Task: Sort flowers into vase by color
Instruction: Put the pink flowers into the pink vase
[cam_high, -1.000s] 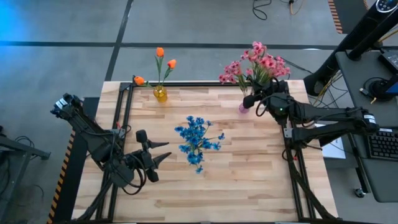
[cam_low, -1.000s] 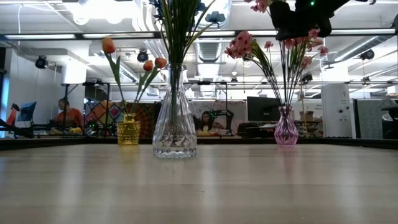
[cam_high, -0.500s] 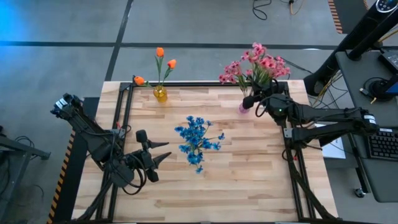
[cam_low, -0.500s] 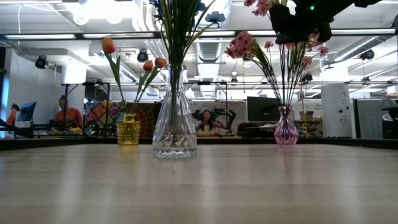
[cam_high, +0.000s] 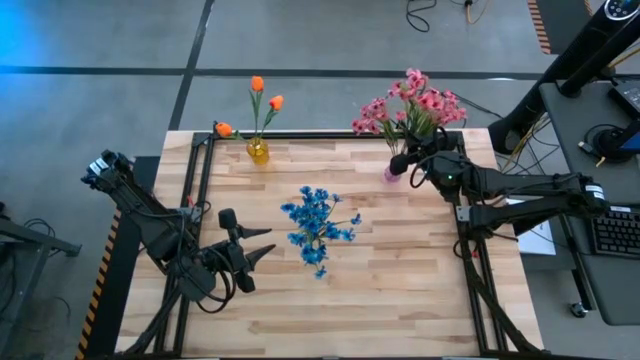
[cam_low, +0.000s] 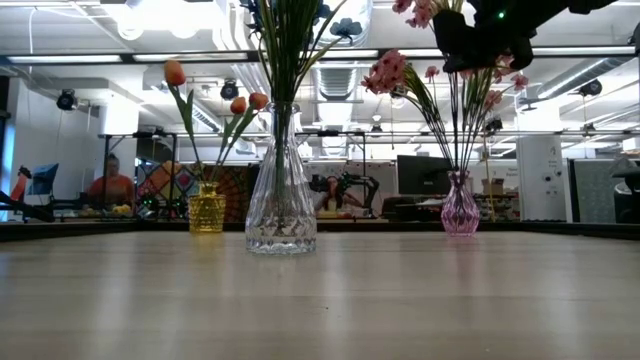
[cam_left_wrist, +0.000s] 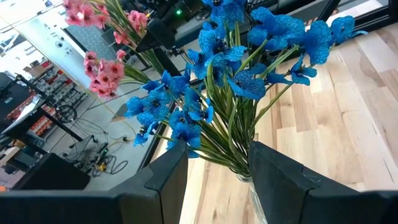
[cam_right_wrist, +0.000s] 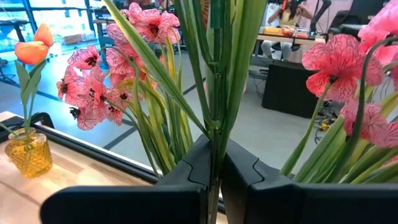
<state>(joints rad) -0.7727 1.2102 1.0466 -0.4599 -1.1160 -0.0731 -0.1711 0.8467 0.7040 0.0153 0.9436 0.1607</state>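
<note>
1. My right fingers (cam_right_wrist: 214, 165) were pinched on a green stalk (cam_right_wrist: 217, 93) among the pink flowers (cam_high: 415, 105), directly above the pink vase (cam_low: 460, 208).
2. My right hand had come down slightly over the last second; the stalk was not yet released, so I judged it was settling in.
3. My left fingers (cam_left_wrist: 214, 171) stood spread, empty, just short of the blue flowers (cam_high: 318, 225) in the clear vase (cam_low: 281, 205).
4. Orange flowers (cam_high: 262, 95) sat in the yellow vase (cam_high: 258, 152) on the surface (cam_high: 400, 290).
</note>
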